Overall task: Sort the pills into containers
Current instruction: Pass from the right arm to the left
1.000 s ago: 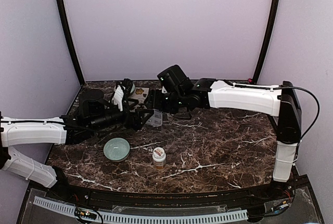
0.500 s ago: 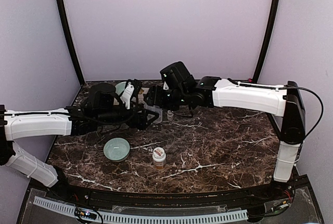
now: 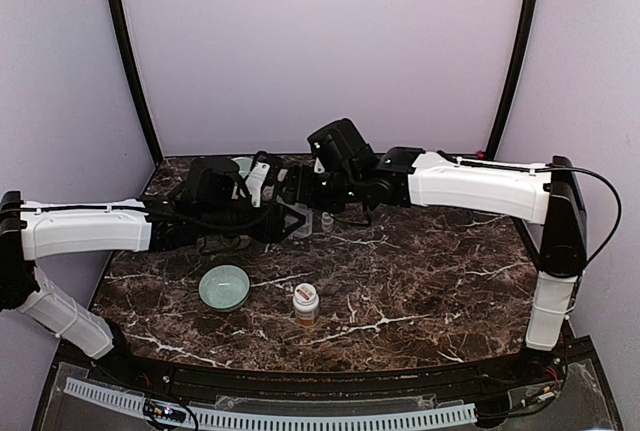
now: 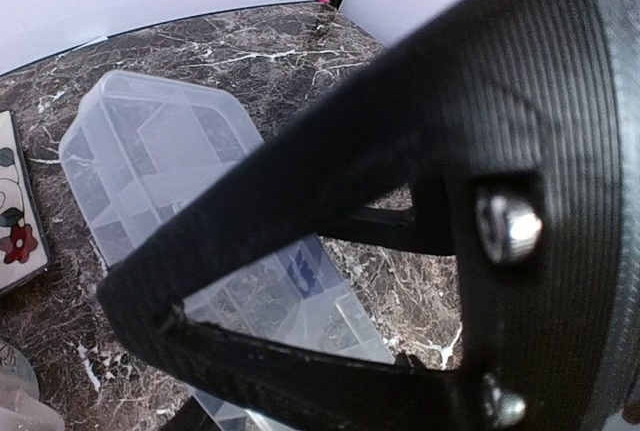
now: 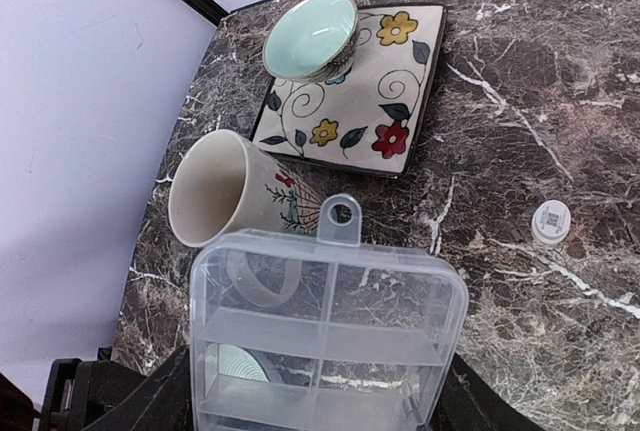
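The container [image 5: 330, 336], a clear divided box with a hanging tab, is gripped at its sides by my right gripper [image 5: 320, 406] and held above the table. From above, the container [image 3: 300, 223] hangs between both arms, the right gripper [image 3: 297, 194] just behind it. My left gripper [image 3: 285, 219] has come up against it from the left. In the left wrist view the container [image 4: 160, 151] lies close behind black finger bars, and I cannot make out whether they touch it. No pills show.
A mug [image 5: 235, 196] stands upright under the box, beside a flowered plate [image 5: 400, 101] carrying a green bowl [image 5: 310, 36]. A white-capped bottle [image 5: 551, 221] stands to the right. Nearer the front are another green bowl [image 3: 224, 286] and a pill bottle [image 3: 306, 303].
My left arm has reached rightward up to the box and its jaws have narrowed. The right arm rose slightly with the box, then stayed still.
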You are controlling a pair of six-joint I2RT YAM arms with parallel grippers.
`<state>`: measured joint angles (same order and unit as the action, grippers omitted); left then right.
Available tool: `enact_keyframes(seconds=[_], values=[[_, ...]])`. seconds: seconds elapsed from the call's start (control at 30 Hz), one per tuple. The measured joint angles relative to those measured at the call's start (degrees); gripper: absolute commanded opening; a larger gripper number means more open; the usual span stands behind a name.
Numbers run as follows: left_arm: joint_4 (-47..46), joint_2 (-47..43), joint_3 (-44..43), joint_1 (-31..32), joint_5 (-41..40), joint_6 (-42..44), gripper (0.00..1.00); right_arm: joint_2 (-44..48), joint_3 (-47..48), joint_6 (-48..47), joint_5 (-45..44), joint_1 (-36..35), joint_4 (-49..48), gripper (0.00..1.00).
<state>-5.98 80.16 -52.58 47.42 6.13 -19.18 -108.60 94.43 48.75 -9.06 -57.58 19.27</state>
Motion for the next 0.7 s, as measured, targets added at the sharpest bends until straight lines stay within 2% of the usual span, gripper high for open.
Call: enact_keyframes(seconds=[0.1,0.17,0.3,0.5,0.7], values=[[0.04,-0.02,0.00,-0.24,0.07,-1.49,0.39,0.00,-0.02,0.00,-0.04,0.00,0.02,0.54],[0.15,-0.02,0.02,-0.79,0.39,-2.80,0.24,-0.02,0.00,0.04,-0.17,0.00,-0.39,0.54],[0.17,-0.07,0.39,-3.02,2.05,-5.95,0.11,0.04,0.07,-0.26,-0.55,0.02,-1.97,0.53],[-2.54,-0.15,2.01,-4.55,5.60,-8.28,0.00,-0.04,0.04,-0.22,-0.20,0.15,-2.08,0.57],[-4.04,-0.15,2.84,-5.60,8.24,-9.84,0.00,-0.22,-0.02,-0.28,-0.98,-0.04,-2.27,0.76]])
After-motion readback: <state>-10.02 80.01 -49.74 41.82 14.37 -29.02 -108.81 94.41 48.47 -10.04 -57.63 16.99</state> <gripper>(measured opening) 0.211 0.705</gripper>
